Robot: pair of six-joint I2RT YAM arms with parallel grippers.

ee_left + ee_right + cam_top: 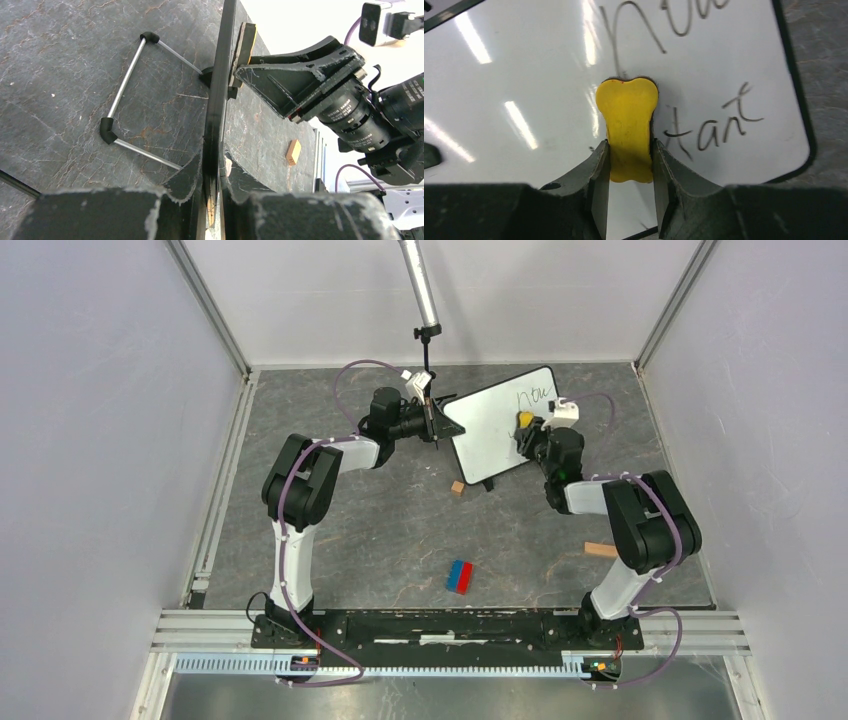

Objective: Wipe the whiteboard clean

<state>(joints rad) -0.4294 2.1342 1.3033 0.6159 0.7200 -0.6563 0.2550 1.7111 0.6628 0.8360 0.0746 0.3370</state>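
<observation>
The whiteboard [500,420] stands tilted at the back middle of the table, with black handwriting near its top. My left gripper [437,420] is shut on the board's left edge [215,125], seen edge-on in the left wrist view. My right gripper [528,432] is shut on a yellow bone-shaped eraser [628,127], which is pressed flat on the board's face [524,75] between the writing above and to its right. The eraser also shows from the side in the left wrist view [242,47].
A small wooden block [457,487] lies just in front of the board. A red and blue block [460,576] lies nearer the arms. Another wooden block [601,549] lies at the right. The board's wire stand [127,100] rests on the mat behind it.
</observation>
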